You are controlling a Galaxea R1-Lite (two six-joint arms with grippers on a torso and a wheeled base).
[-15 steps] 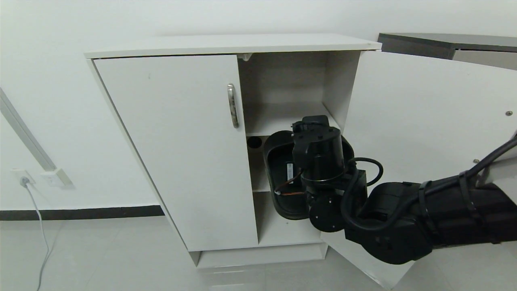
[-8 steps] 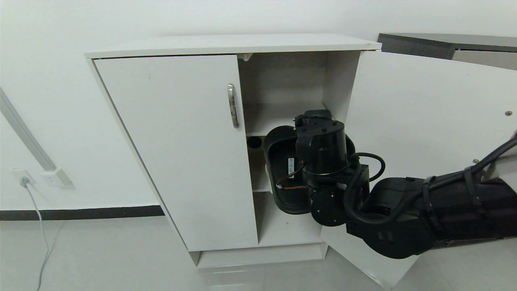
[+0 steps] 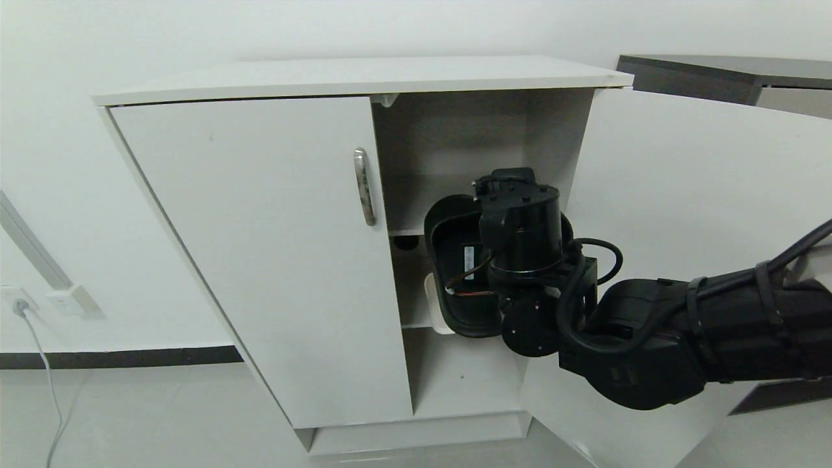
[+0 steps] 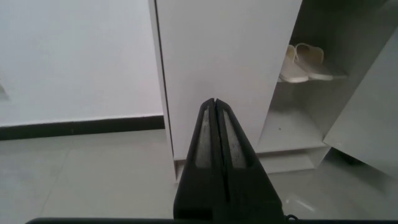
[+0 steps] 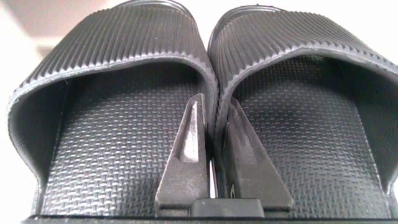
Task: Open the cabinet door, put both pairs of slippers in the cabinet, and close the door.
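The pair of black slippers [image 5: 124, 93] hangs in the cabinet's [image 3: 357, 71] open right half, level with the middle shelf [image 4: 314, 77]. The right end effector [image 5: 214, 102] pinches their two inner side walls together, which I'd say is so one grasp carries both. A white pair [image 4: 305, 59] lies on that shelf, so the black ones probably go on the shelf above it. The right door [image 3: 682, 195] stands wide open for access and the left door [image 3: 260, 247] is shut. The left end effector [image 4: 214, 106] hangs closed and empty out over the floor. A small white label [image 3: 469, 255] on one black slipper is too small to read.
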